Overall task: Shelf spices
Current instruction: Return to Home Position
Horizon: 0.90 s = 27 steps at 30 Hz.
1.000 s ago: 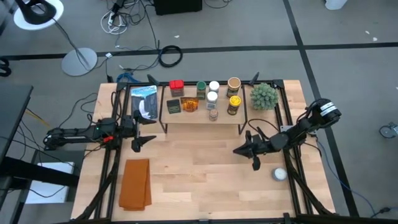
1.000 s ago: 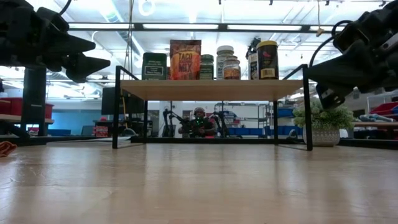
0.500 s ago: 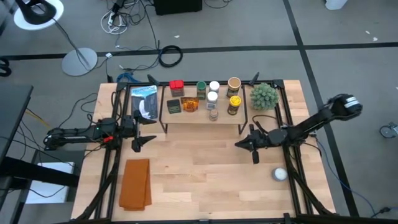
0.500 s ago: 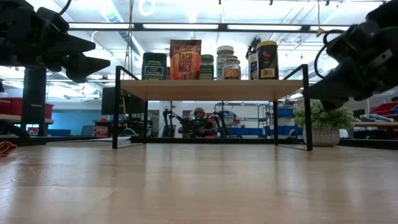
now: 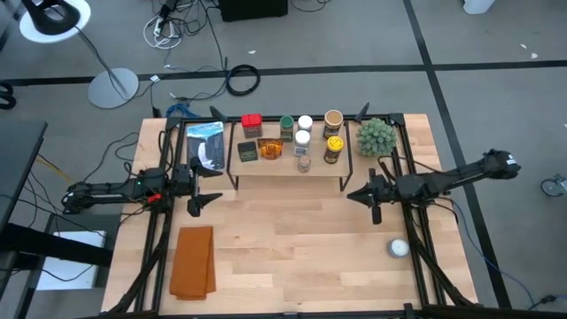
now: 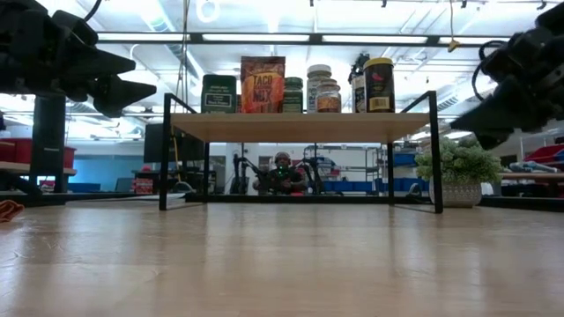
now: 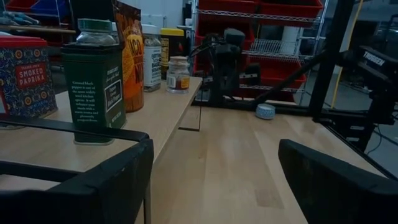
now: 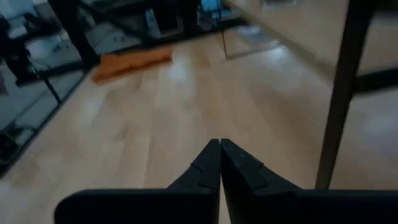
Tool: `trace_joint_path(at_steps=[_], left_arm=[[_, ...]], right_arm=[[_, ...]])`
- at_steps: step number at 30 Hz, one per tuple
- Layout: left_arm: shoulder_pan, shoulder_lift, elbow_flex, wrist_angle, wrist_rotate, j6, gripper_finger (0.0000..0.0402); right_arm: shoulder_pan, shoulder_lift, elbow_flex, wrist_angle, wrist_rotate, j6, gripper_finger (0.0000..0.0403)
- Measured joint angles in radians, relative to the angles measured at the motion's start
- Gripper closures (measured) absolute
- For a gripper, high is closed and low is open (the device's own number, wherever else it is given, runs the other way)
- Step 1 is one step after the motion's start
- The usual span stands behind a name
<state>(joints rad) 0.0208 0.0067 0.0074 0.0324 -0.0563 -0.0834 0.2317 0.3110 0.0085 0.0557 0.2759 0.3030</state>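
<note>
now the spices [image 5: 303, 142] are being borne upright on the shelf [image 5: 288, 173] at the far edge of the table [image 5: 283, 257], its long axis running l-to-r btwn the arms. the left gripper [image 5: 211, 186] is being held wide open, empty, by the shelf's left end. the right gripper [image 5: 354, 195] is being held pressed shut, empty, off the shelf's right end, pointing twd the left arm.

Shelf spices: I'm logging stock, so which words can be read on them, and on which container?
"SMOKED PAPRIKA": red tin.
"TACO" and "MIX": orange packet; the word between them is too small to read.
Dark green tin: "Ground black pepper".
Other jars: labels too small to read.
</note>
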Motion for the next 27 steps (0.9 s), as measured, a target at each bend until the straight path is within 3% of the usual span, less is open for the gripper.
trace_joint_path(at_steps=[7, 13, 19, 24, 27], left_arm=[[0.0, 0.0, 0.0, 0.0, 0.0, 0.0, 0.005], [0.0, 0.0, 0.0, -0.001, 0.0, 0.0, 0.005], [0.0, 0.0, 0.0, -0.001, 0.0, 0.0, 0.005], [0.0, 0.0, 0.0, -0.001, 0.0, 0.0, 0.005], [0.0, 0.0, 0.0, -0.001, 0.0, 0.0, 0.005]], right_arm=[[0.0, -0.066, 0.0, -0.001, 0.009, -0.092, 0.0392], [-0.024, -0.128, 0.0, 0.007, 0.096, -0.115, 0.0392], [-0.067, -0.222, 0.005, -0.009, 0.086, -0.159, 0.0392], [-0.086, -0.311, 0.044, -0.133, 0.077, -0.166, 0.0392], [-0.086, -0.306, 0.053, -0.16, 0.06, -0.172, 0.0392]])
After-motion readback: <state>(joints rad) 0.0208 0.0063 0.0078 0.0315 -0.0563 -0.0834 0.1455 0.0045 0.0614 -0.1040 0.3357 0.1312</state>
